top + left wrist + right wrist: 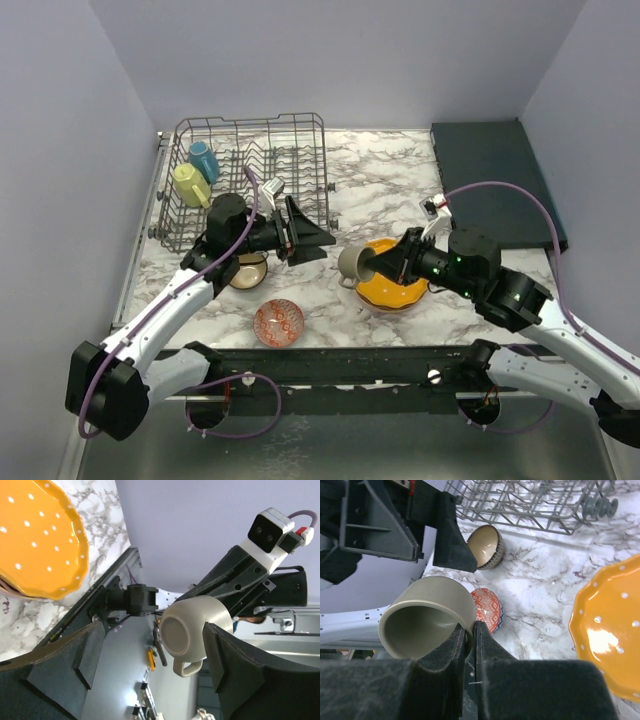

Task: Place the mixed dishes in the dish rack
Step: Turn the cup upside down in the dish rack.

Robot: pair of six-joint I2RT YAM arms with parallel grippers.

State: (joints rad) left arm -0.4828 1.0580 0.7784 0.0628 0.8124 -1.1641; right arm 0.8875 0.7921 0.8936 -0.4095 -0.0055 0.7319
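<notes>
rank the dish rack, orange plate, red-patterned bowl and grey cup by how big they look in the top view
1. dish rack
2. orange plate, partly covered
3. red-patterned bowl
4. grey cup, smallest even though the right gripper holds it up nearer the camera

Marbled tabletop point(385, 190), plain lavender walls point(350, 60)

Plate point(395, 292): orange, small white dots. Cup point(353, 263): plain grey-beige outside, darker grey inside. Red bowl point(279, 321): dense red-orange pattern on white. Brown bowl point(486, 546): dark brown patterned outside, cream inside. 2 mugs: blue mug point(204, 158), yellow-green mug point(189, 185). Dish rack point(250, 120): grey wire. Table point(380, 180): white marble, grey veins. Tray point(490, 170): dark slate.
</notes>
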